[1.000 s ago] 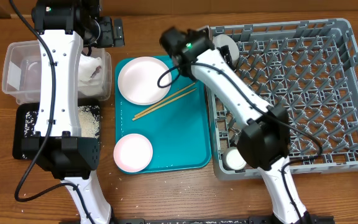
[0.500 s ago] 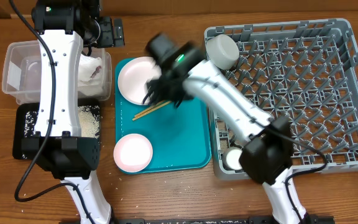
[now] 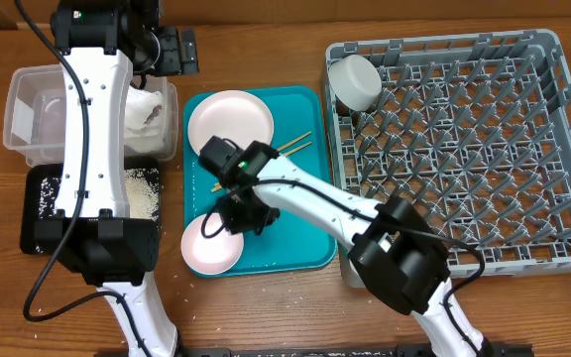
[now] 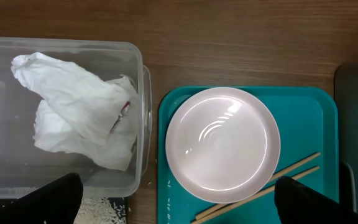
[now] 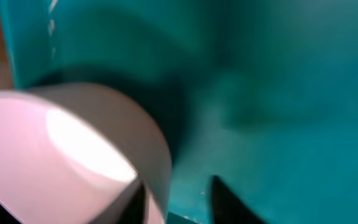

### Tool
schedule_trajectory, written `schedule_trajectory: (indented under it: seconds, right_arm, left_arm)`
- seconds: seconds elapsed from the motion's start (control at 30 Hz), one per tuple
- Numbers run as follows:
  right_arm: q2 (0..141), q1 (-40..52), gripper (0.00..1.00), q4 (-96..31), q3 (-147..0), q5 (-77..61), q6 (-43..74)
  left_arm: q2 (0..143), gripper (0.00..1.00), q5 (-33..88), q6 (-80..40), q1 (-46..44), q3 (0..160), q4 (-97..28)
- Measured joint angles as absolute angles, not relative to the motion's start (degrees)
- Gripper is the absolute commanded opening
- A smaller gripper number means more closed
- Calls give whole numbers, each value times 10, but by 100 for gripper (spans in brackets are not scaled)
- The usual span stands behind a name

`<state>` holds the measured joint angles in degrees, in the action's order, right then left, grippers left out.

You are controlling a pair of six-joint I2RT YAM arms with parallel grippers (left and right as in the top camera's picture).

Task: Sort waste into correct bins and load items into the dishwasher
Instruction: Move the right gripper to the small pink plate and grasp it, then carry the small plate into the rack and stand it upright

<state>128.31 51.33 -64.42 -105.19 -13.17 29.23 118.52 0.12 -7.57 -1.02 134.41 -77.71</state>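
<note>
On the teal tray (image 3: 305, 228), my right gripper (image 3: 228, 214) is low at the right rim of a small pale pink dish (image 3: 212, 244). In the right wrist view its narrowed fingers straddle the rim of that dish (image 5: 73, 143). One finger is inside, the other outside with a little teal showing between; the view is blurred. A larger pale plate (image 3: 230, 121) (image 4: 222, 144) and two chopsticks (image 3: 293, 149) (image 4: 291, 171) lie further back. My left gripper (image 3: 181, 50) (image 4: 179, 200) is open, high above the edge of the clear tub (image 4: 143, 99), which holds a stained tissue (image 4: 79, 109).
The grey dish rack (image 3: 464, 149) at the right holds a grey bowl (image 3: 355, 83) in its far left corner. Rice grains (image 3: 143, 193) lie on a black tray (image 3: 40, 198) in front of the clear tub (image 3: 28, 109).
My right arm swung from the rack's corner, where the grey bowl now stands, across the tray down to the small pink dish, its jaws narrowing. The left arm has not moved.
</note>
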Motion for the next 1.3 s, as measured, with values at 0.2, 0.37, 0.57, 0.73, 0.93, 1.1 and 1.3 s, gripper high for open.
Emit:
schedule_trajectory:
  seconds: [0.2, 0.37, 0.57, 0.73, 0.93, 1.1, 1.3]
  right_arm:
    - [1283, 509, 4, -642, -1052, -130, 300]
    - [1280, 500, 4, -662, -1052, -119, 300]
    - [1211, 454, 4, -753, -1059, 8, 326]
    - [1082, 398, 4, -834, -1087, 221, 388]
    - [1037, 394, 4, -875, -1093, 453, 444]
    - [1064, 395, 4, -863, -1039, 576, 459]
    - [1080, 394, 4, -790, -948, 696, 470]
  left_arm:
    - [1185, 100, 1, -76, -10, 1344, -777]
    - [1185, 100, 1, -76, -10, 1344, -777]
    - [1185, 100, 1, -76, -10, 1344, -777]
    - [1185, 100, 1, -76, -10, 1344, -777]
    - [1185, 100, 1, -76, -10, 1344, -777]
    - [1185, 100, 1, -76, -10, 1344, -777]
    - [1185, 100, 1, -76, -10, 1344, -777]
